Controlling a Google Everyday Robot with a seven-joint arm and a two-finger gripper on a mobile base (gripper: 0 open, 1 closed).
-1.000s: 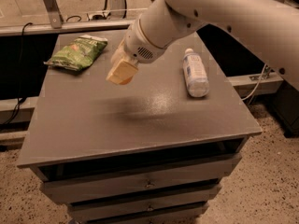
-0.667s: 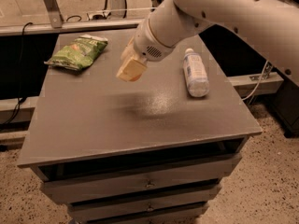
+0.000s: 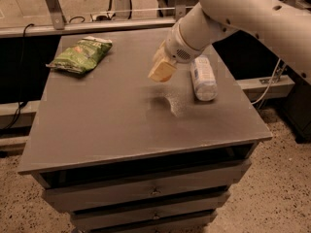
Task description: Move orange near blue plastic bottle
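Observation:
My gripper (image 3: 162, 70) hangs above the grey table (image 3: 97, 120), just left of the blue plastic bottle (image 3: 203, 79). The bottle lies on its side at the table's right, with its pale label up, partly covered by my arm at its far end. The orange shows partly in the camera view; it is held between the gripper's fingers. The white arm reaches in from the upper right.
A green crinkled snack bag (image 3: 81, 55) lies at the table's back left. The table is the top of a drawer cabinet (image 3: 150, 191). A metal rail (image 3: 87, 27) runs behind it. Speckled floor surrounds it.
My gripper has moved to the right across the table, toward the bottle. The bottle and the snack bag have not moved.

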